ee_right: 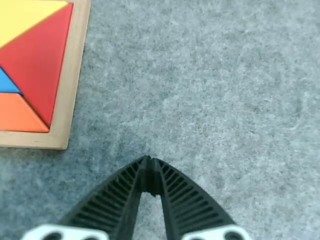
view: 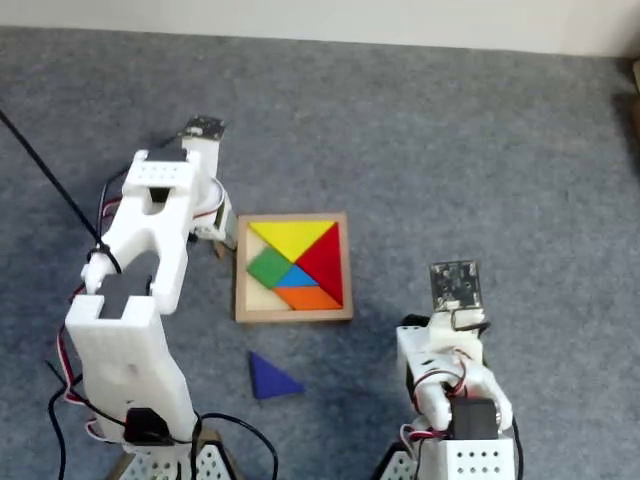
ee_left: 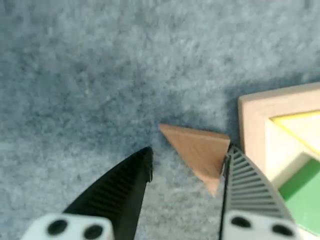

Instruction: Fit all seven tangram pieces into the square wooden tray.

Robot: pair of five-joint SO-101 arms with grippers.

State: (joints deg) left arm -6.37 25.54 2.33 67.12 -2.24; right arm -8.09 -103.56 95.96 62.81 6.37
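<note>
High view coverage is given of a square wooden tray [view: 293, 316] lying flat on the grey-covered table [view: 450, 130], between the two arms. Five pieces are seated inside it. A yellow triangle [view: 290, 239] is set along the far edge and a red triangle [view: 323, 262] against the side nearer the right arm. A green square [view: 268, 267] is placed towards the left arm's side, a small blue triangle [view: 298, 276] at the middle, and an orange piece [view: 308, 297] along the near edge. A pale patch of bare tray floor is seen at the near corner on the left arm's side.

A dark blue triangle [view: 271, 379] is found on the table outside the tray, near its front edge but apart from it. A tan triangle [ee_left: 197, 150] is laid flat on the table just beside the tray's outer wall on the left arm's side. The left tool [ee_left: 189, 154] is held open around this piece: the pale finger [ee_left: 246, 175] is set against one corner of it, while the black finger [ee_left: 125, 180] stands apart from it. The right tool [ee_right: 150, 170] is closed, its tips pressed together with nothing between them, and is held over bare table near a corner of the tray.
</note>
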